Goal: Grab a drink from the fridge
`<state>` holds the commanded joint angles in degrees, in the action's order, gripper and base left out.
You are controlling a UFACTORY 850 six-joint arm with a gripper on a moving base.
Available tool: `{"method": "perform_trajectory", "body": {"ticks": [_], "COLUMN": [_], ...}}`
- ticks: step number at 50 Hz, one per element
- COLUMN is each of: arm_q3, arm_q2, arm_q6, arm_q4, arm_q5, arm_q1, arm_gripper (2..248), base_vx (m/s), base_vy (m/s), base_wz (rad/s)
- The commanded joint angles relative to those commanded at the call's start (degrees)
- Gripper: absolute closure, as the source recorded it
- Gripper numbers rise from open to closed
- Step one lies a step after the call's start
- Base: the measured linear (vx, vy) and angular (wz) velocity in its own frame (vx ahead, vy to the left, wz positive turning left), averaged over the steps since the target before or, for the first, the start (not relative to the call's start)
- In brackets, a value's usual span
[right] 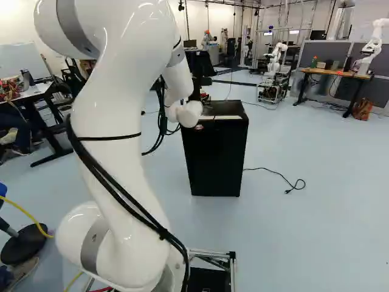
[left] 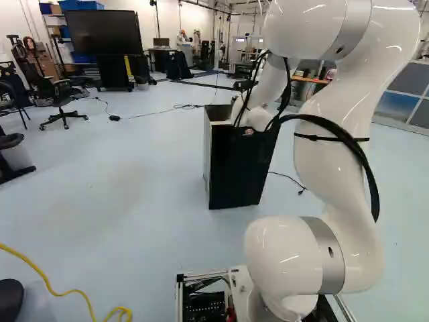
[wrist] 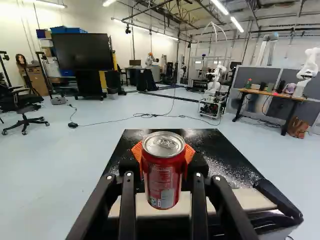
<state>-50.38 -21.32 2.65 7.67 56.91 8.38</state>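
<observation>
Firmly pinched, red can [wrist: 161,172] upright between the pincer's [wrist: 163,162] orange pads [wrist: 189,153], above black fridge [right: 214,158]

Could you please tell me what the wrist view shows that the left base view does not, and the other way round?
Only the wrist view shows the red can, upright between the orange pads of the gripper, which is shut on it above the fridge's top.
Only the left base view shows the arm's white links and the yellow cable on the floor.
Both show the black fridge, the large dark screen and the wheeled office chair.
</observation>
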Motion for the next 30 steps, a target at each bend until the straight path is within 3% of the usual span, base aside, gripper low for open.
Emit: {"method": "perform_trajectory", "body": {"ticks": [30], "arm_q3": [16.3], "arm_q2": [13.4], "arm_q6": [-0.9], "arm_q4": [-2.8], "arm_q5": [-2.5], "arm_q1": [-3.0], "arm_gripper": [152], "base_vx": [0.000], "base_vy": [0.000], "base_wz": [0.000]}}
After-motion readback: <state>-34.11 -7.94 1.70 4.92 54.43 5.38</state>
